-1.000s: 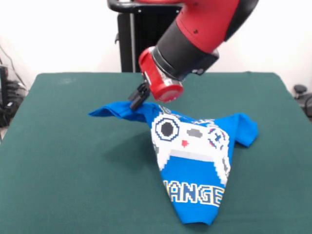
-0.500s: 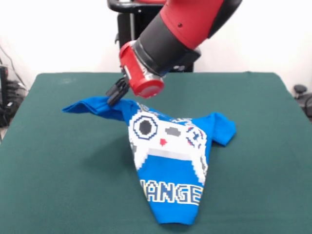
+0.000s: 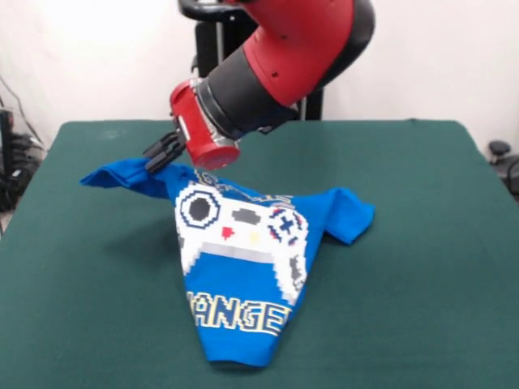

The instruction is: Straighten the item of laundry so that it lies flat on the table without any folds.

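Note:
The bright blue T-shirt [image 3: 243, 259] with a white-grey game-controller print and white lettering lies bunched on the dark green table [image 3: 422, 267] in the front view. Its body narrows toward the near edge, and its sides are folded under. One sleeve sticks out at the right. My gripper [image 3: 162, 154] is shut on the shirt's upper left part, near the shoulder, and holds that part raised off the table. The other sleeve trails out to the left of the gripper. The red and black arm comes down from the top.
The black robot pedestal [image 3: 219, 49] stands behind the table's far edge. Dark equipment and cables [image 3: 12, 154] sit off the table's left side, and a dark object [image 3: 503, 162] sits off its right side.
My gripper has moved to the left in the front view, still shut on the shirt. The whole shirt has been dragged left across the table with it.

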Robot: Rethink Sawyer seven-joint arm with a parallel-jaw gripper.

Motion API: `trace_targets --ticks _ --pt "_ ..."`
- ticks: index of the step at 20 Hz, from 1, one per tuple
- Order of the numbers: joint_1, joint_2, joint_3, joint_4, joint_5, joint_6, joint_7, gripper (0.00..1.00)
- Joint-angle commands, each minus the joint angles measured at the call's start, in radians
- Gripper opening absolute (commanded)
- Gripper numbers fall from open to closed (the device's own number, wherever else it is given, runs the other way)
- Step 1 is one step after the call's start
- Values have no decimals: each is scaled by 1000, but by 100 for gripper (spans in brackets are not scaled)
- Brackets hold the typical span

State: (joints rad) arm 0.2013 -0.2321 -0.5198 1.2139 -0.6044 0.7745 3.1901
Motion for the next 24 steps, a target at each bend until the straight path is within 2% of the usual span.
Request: trace_targets --ticks 1,4,6,8,11,16,19,20,22,24 --pt "116 177 -96 48 -22 -78 471 0" --pt "114 184 -95 45 25 -81 423 0" --pt "106 183 -90 50 44 -125 403 0" --pt "48 141 -28 78 81 -195 319 0" --pt "-10 83 26 97 95 -201 177 0" --pt "-21 44 41 111 113 -169 86 0" --pt "-29 41 45 101 84 -166 30 0" --pt "-33 37 53 98 71 -158 11 100" --pt "-51 17 78 110 77 -158 -25 100" --pt "-84 -40 126 140 124 -149 -39 100"
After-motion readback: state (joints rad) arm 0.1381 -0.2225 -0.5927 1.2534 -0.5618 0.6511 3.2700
